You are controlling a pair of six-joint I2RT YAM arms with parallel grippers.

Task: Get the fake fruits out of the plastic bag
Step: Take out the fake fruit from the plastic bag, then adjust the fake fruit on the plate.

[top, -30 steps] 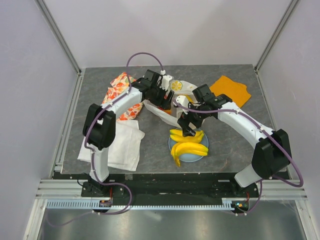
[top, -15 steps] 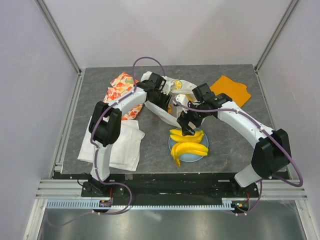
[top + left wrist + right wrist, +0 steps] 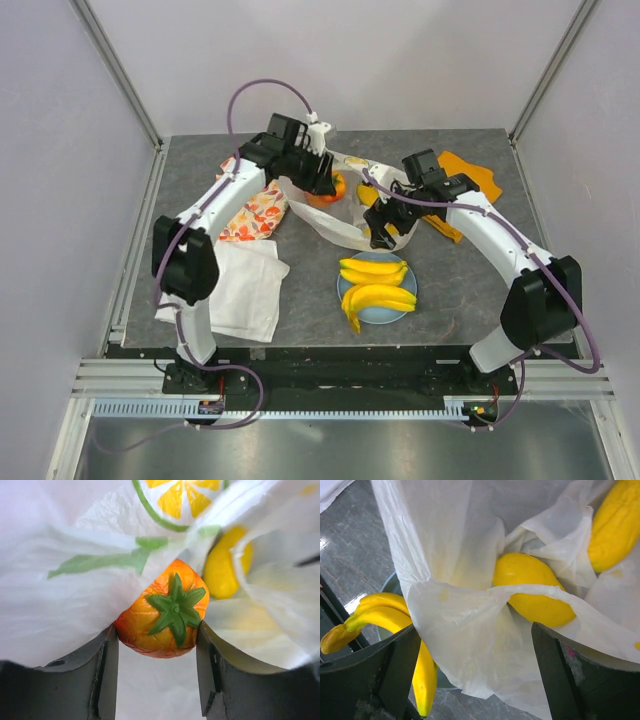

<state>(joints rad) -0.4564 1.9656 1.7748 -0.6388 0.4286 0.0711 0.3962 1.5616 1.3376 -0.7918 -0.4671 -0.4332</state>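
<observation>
My left gripper [image 3: 325, 182] [image 3: 157, 630] is shut on a red-orange round fruit [image 3: 328, 189] [image 3: 162, 615] with a green top, at the mouth of the white plastic bag [image 3: 335, 226] [image 3: 60, 605] [image 3: 455, 555]. A yellow fruit [image 3: 220, 570] [image 3: 530, 582] lies inside the bag, and a lemon slice [image 3: 180, 500] shows above it. My right gripper [image 3: 386, 226] [image 3: 475, 650] stands open over a fold of the bag, touching nothing. Two bunches of yellow bananas [image 3: 375, 290] [image 3: 385, 612] lie on the light-blue plate [image 3: 402, 312] in front of the bag.
An orange floral cloth [image 3: 255, 212] lies left of the bag. A folded white cloth [image 3: 240, 292] sits at the front left. A plain orange cloth [image 3: 468, 172] lies at the back right, partly under my right arm. Grey tabletop surrounds everything.
My left gripper has closed on the red-orange fruit and drawn back with it to the bag's mouth. My right gripper has moved from above the plate to over the bag.
</observation>
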